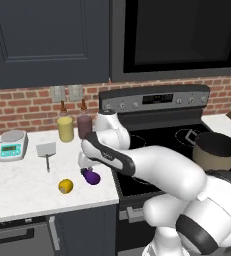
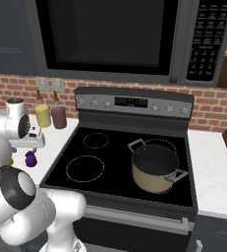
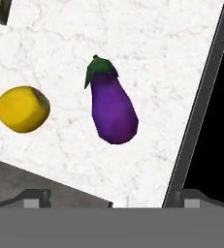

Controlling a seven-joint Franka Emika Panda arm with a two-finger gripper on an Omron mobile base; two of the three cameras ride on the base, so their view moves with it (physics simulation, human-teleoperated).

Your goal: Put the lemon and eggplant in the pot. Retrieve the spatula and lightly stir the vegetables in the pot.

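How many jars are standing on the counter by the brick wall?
2. The pale yellow jar stands on the white counter against the wall, and the maroon jar stands just beside it, nearer the stove. More may be hidden behind the arm.

Our arm: glossy white shells with dark joints

We see rounded white links [image 1: 162, 167] joined by charcoal bands, a dark grey disc capping the fat lower joint [image 1: 199, 232], and a black strip along the forearm just behind the white hand [image 1: 87, 161]; from the right, a grey-capped wrist motor [image 2: 17, 120].
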